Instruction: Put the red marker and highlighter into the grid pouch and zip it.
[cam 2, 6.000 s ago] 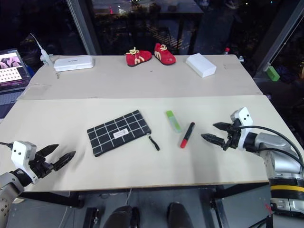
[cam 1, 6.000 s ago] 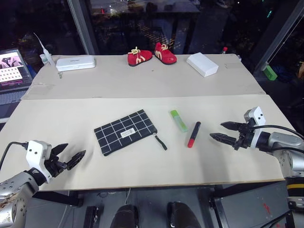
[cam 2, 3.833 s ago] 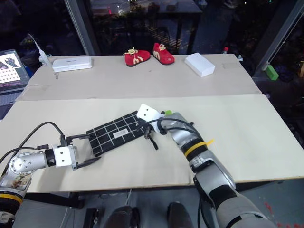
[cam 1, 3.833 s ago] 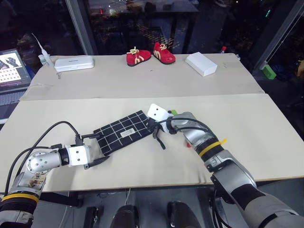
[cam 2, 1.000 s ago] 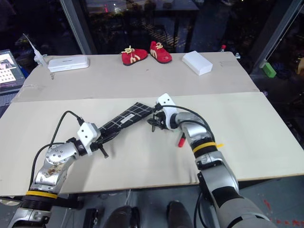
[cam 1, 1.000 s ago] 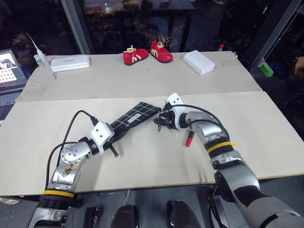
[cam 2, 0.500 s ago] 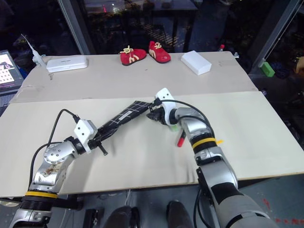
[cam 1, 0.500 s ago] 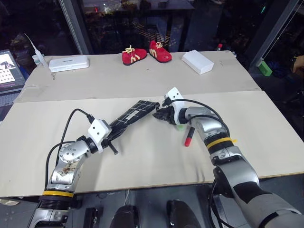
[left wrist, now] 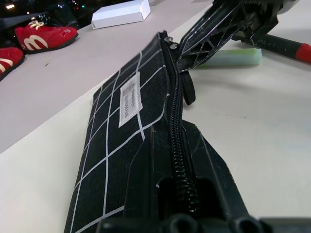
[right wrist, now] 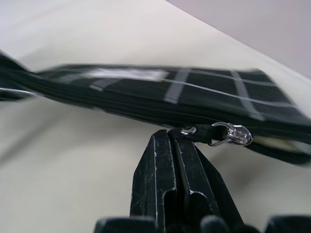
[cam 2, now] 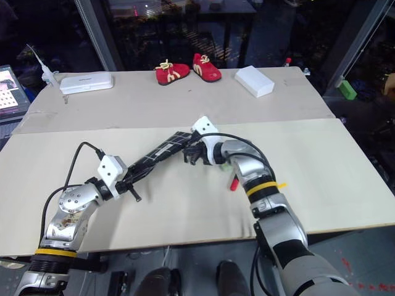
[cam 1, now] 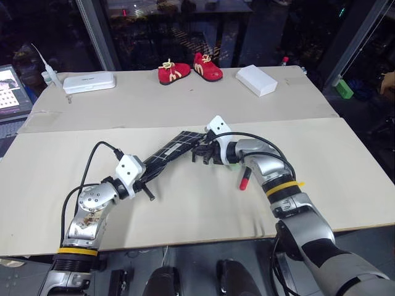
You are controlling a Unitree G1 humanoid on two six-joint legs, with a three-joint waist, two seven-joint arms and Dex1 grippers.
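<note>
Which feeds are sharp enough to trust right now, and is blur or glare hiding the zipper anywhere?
Right wrist view: the grid pouch is smeared with motion blur toward one end, yet the zipper pull at the right gripper reads clearly. Left wrist view: the zipper teeth are crisp; the red shoes behind are soft. Left eye view: even light, no glare on the table; the windows behind are dark.

I can't read any words here. The pouch (left wrist: 116, 145) has a small white label (left wrist: 129, 100) with tiny print on it, but the letters are too small for me to make out. The long white box (cam 1: 89, 81) at the back has a faint dark mark on its lid, and I can't read that either.
</note>
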